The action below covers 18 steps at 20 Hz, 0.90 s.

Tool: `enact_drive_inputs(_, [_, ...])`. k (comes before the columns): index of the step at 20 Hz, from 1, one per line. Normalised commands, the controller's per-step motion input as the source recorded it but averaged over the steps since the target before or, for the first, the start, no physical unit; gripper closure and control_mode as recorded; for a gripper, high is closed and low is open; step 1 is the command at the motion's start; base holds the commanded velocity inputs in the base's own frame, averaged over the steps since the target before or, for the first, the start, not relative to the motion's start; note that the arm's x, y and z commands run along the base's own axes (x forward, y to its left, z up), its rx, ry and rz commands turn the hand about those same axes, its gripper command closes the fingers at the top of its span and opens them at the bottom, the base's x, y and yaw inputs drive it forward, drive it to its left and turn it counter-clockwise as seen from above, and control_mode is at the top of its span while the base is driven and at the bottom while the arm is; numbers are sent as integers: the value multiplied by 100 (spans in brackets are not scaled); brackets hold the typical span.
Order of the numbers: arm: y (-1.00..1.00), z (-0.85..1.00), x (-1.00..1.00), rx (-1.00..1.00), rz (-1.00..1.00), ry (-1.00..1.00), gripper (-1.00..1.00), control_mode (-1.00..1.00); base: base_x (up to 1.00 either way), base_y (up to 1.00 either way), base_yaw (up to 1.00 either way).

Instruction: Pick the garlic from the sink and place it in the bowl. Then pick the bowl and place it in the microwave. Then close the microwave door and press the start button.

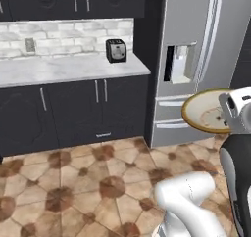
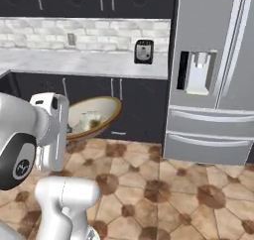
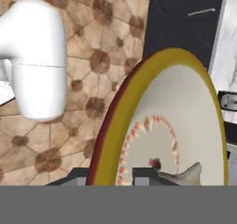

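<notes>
My gripper is shut on the rim of the bowl and carries it in the air, above the tiled floor. The bowl has a tan-brown outside and a cream inside, and it tilts toward the hand. It appears at the right edge of the left base view as bowl, and beside my white hand in the right base view as bowl. The garlic, a small whitish lumpy bulb, lies inside the bowl near the gripped rim; it is also visible as garlic.
A grey marble counter over dark cabinets runs along the back wall, with a black toaster at its right end. A steel fridge stands to the right of it. Brown tiled floor lies open in front.
</notes>
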Motion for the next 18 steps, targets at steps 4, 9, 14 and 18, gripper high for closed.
enact_drive_inputs(4, [0, 0, 0, 0, 0, 0, 100, 100, 72, -48, -57])
enact_drive_inputs(9, [0, 0, 0, 0, 0, 0, 100, 100, 84, -40, -53])
enact_drive_inputs(14, [0, 0, 0, 0, 0, 0, 100, 100, 78, -36, -55])
enact_drive_inputs(18, [0, 0, 0, 0, 0, 0, 100, 100, 36, -78, -55])
